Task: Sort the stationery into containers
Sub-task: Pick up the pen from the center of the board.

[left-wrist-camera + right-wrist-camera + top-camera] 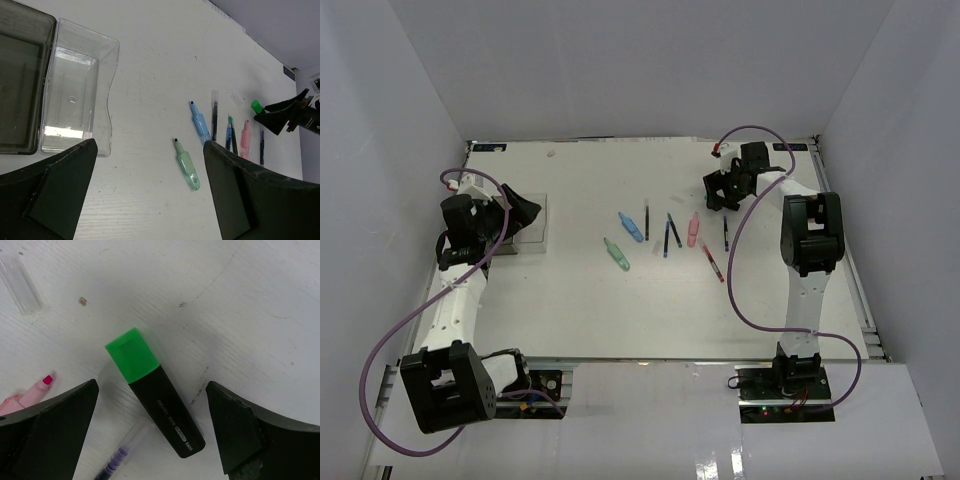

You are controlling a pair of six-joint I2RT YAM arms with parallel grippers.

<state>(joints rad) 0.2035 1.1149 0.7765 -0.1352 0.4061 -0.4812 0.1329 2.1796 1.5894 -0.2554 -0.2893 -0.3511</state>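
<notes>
A black highlighter with a green cap (pixel 160 395) lies on the table between the open fingers of my right gripper (pixel 152 384), which hovers over it at the back right (pixel 722 192). My left gripper (pixel 150 145) is open and empty, above the containers (pixel 525 215). The clear box (pixel 75 90) and the grey box (pixel 22 85) stand joined and look empty; the amber box is out of view. A green tapered piece (pixel 187 164), a blue one (pixel 200 122), a pink one (pixel 245 140) and several thin pens (pixel 670 232) lie mid-table.
A red pen (pixel 712 262) lies nearest the front. A purple-ink pen (pixel 120 460) and the pink piece's tip (pixel 30 392) lie close to the highlighter. A clear cap (pixel 22 282) lies farther back. White walls enclose the table.
</notes>
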